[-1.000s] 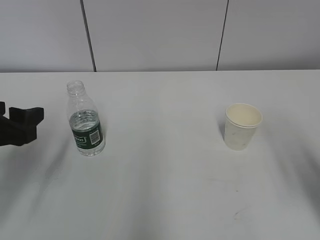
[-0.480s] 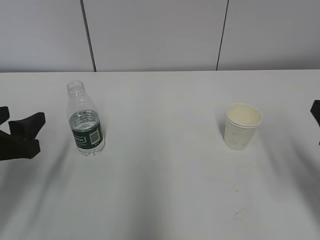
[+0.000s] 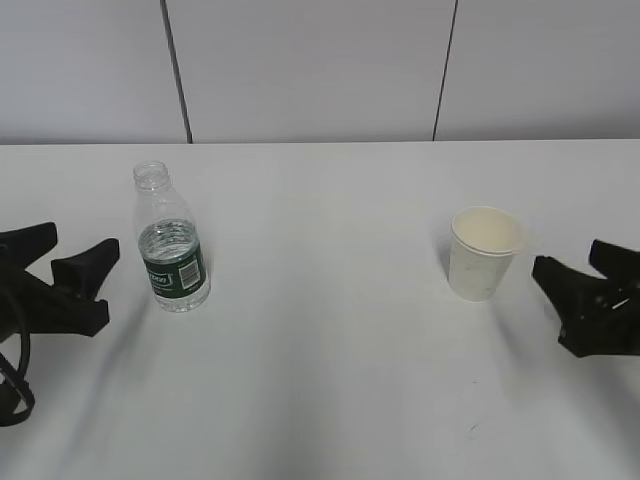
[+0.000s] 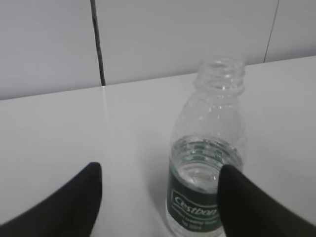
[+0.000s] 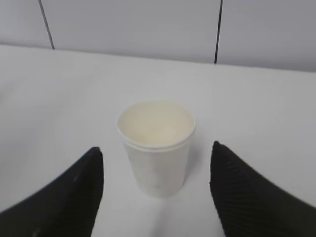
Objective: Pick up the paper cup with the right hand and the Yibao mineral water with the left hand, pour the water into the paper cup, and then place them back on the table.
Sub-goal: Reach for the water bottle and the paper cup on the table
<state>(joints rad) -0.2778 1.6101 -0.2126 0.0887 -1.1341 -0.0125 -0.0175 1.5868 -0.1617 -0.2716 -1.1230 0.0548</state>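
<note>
The Yibao mineral water (image 3: 173,243) stands upright and uncapped on the white table (image 3: 320,380), left of centre, part full. My left gripper (image 3: 72,250) is open just left of it and apart from it. In the left wrist view the bottle (image 4: 207,163) stands ahead, towards the right finger, with the gripper (image 4: 158,182) wide open. The paper cup (image 3: 485,251) stands upright and empty, right of centre. My right gripper (image 3: 572,262) is open just right of it. In the right wrist view the cup (image 5: 156,146) stands ahead, centred on the gap of the open gripper (image 5: 156,170).
A grey panelled wall (image 3: 320,70) with dark vertical seams runs behind the table's far edge. The left arm's black cable (image 3: 15,380) loops at the lower left of the exterior view.
Both arms have moved inward: the left gripper slid right toward the bottle, and the right gripper came into view from the right edge and neared the cup. Bottle and cup have not moved.
</note>
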